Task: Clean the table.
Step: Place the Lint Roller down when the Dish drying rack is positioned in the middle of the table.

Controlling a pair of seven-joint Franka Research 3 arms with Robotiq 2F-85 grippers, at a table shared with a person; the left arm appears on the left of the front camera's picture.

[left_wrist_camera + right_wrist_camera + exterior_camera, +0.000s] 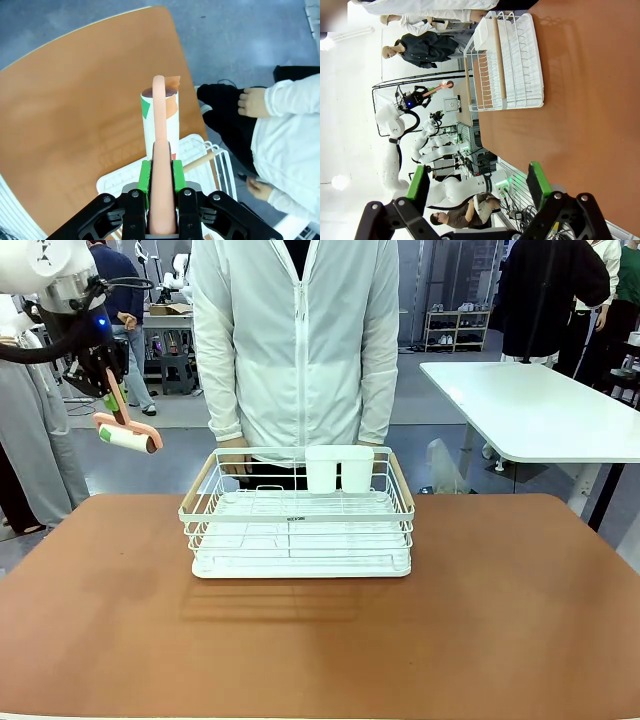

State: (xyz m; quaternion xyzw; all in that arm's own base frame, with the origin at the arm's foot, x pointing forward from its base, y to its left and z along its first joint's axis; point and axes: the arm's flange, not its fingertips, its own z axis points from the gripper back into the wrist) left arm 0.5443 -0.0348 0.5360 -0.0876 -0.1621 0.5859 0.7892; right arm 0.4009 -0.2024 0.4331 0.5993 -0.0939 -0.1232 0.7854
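Reddish-brown matte surface (120, 610) spanning the lower half of the front view, rounded at the corners with a pale edge, looking smooth and free of obvious crumbs or spills, though fine dust would be too small to tell. Seen again as an orange-brown sweep across the upper left of the left wrist view, and along the right side of the right wrist view.

Sitting at centre of the front view, toward the far edge: a white wire rack (300, 530) with pale wooden handles and a white cup holder (339, 468) hooked on its far side. Behind it, a person in a white jacket (295, 340), hands near the rack's far rim.

Upper left of the front view: left end effector (108, 390) raised well above the surface, fingers pressed onto the pink handle of a lint roller (128, 436). Confirmed in the left wrist view, with green pads (145, 176) pinching the handle on both sides and the roller head pointing away.

Right end effector (477, 182) at the bottom of its own wrist view, spread wide, holding nothing.

Risks, as judgement: roller coming down beside the surface rather than on it; a steep tilt leaving only one end of the roll touching; a sweep toward centre striking the rack and pushing it toward the person's hands; handle twisting in the thin pinch under downward pressure.
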